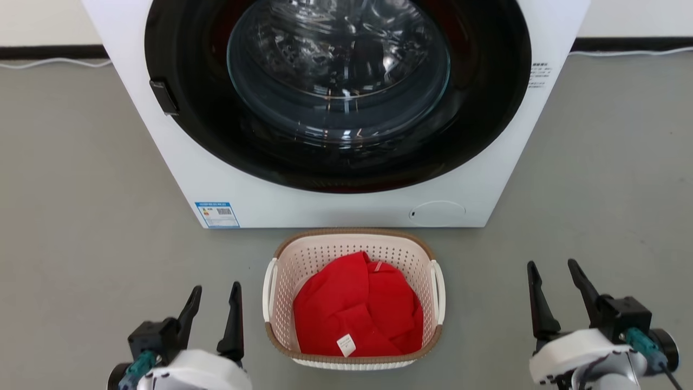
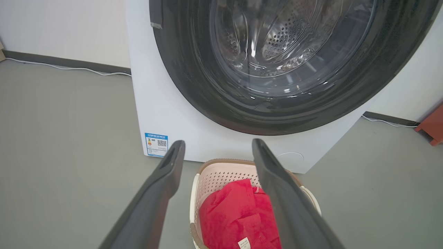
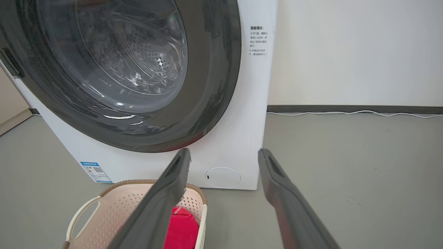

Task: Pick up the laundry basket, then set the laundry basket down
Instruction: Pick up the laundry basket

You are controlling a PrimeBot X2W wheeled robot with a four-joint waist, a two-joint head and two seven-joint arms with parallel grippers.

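Observation:
The laundry basket (image 1: pixel 325 254) stands on the grey floor just in front of the washing machine, pale pink-cream with a brown rim and white side handles. A red cloth (image 1: pixel 357 311) with a white tag lies in it. My left gripper (image 1: pixel 215 291) hangs open to the basket's left, apart from its handle. My right gripper (image 1: pixel 552 269) is open further off to the basket's right. In the left wrist view the basket (image 2: pixel 221 173) shows between my fingers (image 2: pixel 162 193). In the right wrist view the basket (image 3: pixel 117 204) lies at the lower left, beside my open fingers (image 3: pixel 287 200).
A white front-loading washing machine (image 1: pixel 227 179) with a round dark glass door (image 1: pixel 338 70) rises right behind the basket. A white cable (image 1: pixel 48 62) runs along the wall base. Grey floor (image 1: pixel 81 216) spreads on both sides. An orange-red object (image 2: pixel 432 126) sits at the far right.

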